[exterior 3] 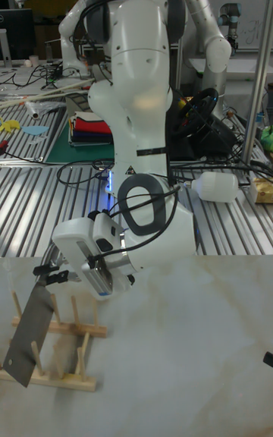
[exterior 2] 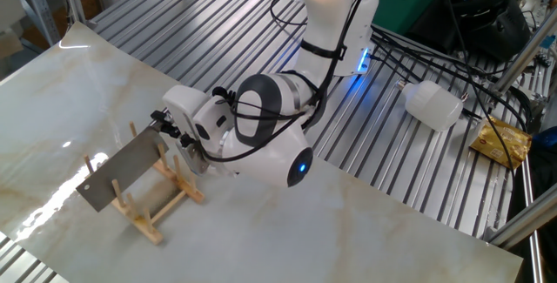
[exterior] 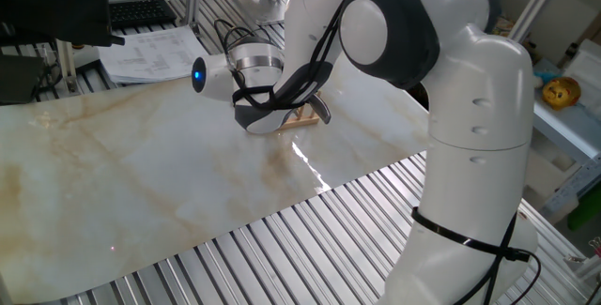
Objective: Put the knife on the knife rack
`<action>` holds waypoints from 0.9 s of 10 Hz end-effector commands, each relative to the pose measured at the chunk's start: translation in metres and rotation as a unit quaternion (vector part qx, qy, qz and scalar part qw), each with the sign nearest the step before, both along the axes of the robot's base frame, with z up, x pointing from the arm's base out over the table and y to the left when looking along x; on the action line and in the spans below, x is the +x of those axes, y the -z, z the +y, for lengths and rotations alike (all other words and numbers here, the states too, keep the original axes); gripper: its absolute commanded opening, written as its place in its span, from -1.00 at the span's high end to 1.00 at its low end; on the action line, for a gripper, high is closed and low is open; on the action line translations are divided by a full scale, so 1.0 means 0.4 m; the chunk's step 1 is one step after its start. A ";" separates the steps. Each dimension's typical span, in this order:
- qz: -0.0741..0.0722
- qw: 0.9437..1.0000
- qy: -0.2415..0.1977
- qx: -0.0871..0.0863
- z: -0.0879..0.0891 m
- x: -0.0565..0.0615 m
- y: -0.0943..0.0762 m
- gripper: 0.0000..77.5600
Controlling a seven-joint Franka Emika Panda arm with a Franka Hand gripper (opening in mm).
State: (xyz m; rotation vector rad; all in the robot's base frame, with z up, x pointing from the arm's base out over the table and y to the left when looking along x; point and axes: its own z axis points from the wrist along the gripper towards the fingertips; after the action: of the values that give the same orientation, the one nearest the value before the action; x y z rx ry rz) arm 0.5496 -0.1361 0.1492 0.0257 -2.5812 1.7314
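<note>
The knife has a broad dark grey blade and hangs tilted, its low tip pointing to the table's front edge, among the pegs of the light-wood knife rack. My gripper is shut on the handle end at the blade's upper right; the handle itself is hidden by the fingers. In the tall fixed view the knife slants down across the knife rack below the gripper. From the opposite side only a bit of the rack and the knife show behind the arm.
The rack stands near a corner of the marble tabletop, close to its front edge. A white light bulb and a yellow bag lie on the metal slats behind. Papers lie beyond the far side.
</note>
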 end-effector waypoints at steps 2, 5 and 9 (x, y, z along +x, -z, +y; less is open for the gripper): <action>-0.001 1.000 0.000 0.002 -0.007 0.006 0.012 0.97; -0.008 1.000 0.004 0.002 -0.009 0.006 0.016 0.97; -0.018 1.000 0.014 0.002 -0.003 0.002 0.023 0.97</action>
State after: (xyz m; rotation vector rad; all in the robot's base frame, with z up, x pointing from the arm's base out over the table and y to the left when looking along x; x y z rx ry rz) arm 0.5503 -0.1385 0.1401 -0.0225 -2.5954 1.7311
